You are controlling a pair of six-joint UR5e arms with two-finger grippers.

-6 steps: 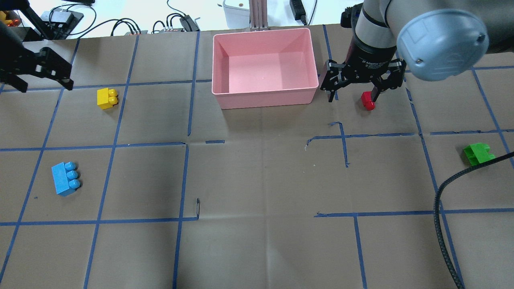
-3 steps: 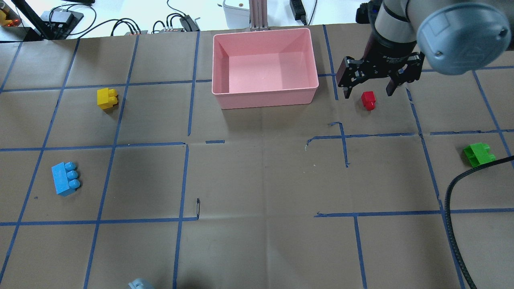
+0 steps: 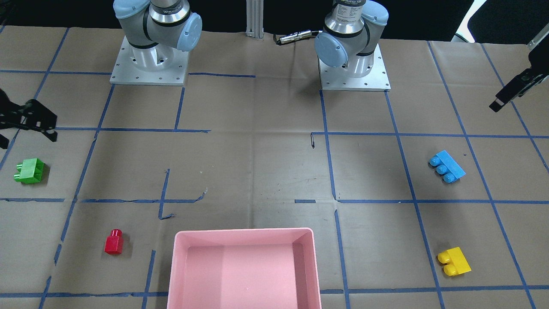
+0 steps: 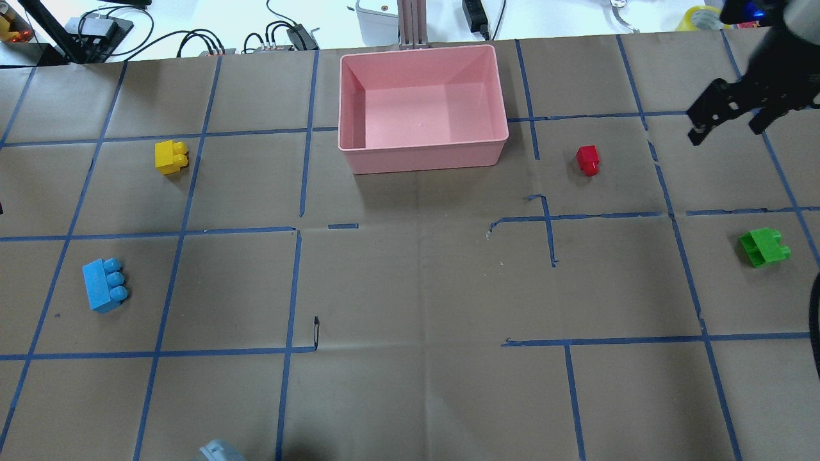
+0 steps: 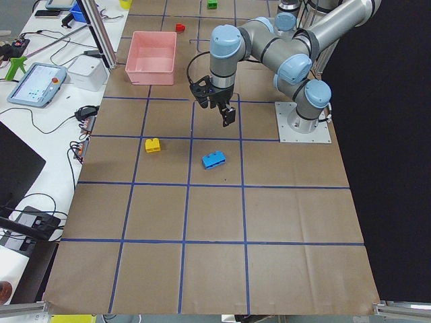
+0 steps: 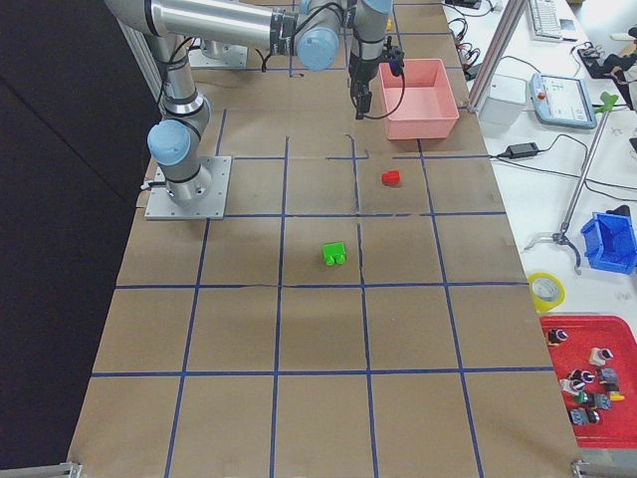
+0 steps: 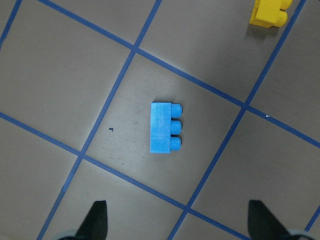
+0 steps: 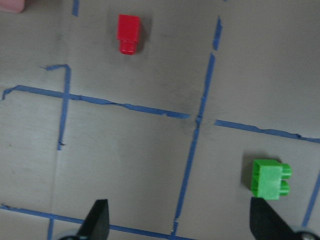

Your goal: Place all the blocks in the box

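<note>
The pink box (image 4: 423,153) stands empty at the far middle of the table. All the blocks lie on the table outside it: the red brick (image 4: 587,159) right of the box, the green brick (image 4: 763,247) at the right edge, the yellow brick (image 4: 170,156) and the blue brick (image 4: 104,285) on the left. My right gripper (image 4: 727,131) is open and empty, raised right of the red brick; its wrist view shows the red brick (image 8: 129,32) and the green brick (image 8: 270,178). My left gripper (image 7: 180,222) is open and empty above the blue brick (image 7: 164,127).
Cables and electronics (image 4: 282,35) lie beyond the table's far edge. A black cable (image 4: 815,320) hangs at the right edge. The two arm bases (image 3: 150,64) (image 3: 354,64) stand on the robot's side. Blue tape lines grid the brown paper.
My right gripper, open, has moved from around the red brick off to the right; the red brick stays put. My left gripper has left the overhead view at the left.
</note>
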